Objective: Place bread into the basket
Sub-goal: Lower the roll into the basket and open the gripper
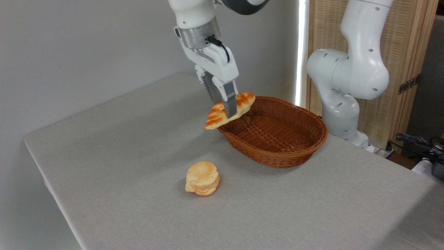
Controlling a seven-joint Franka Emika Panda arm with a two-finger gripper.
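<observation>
The bread point(218, 114) is pinched mid-length by the gripper point(229, 110), held tilted in the air over the near-left rim of the basket point(277, 139), evidently for release inside.

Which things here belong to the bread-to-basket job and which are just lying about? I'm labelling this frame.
In the job: bread, held by the gripper; basket.
Lying about: round stacked bun on the table.

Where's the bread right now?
The bread is held in the pincer, lifted off the table, tilted, at the left rim of the basket.
</observation>
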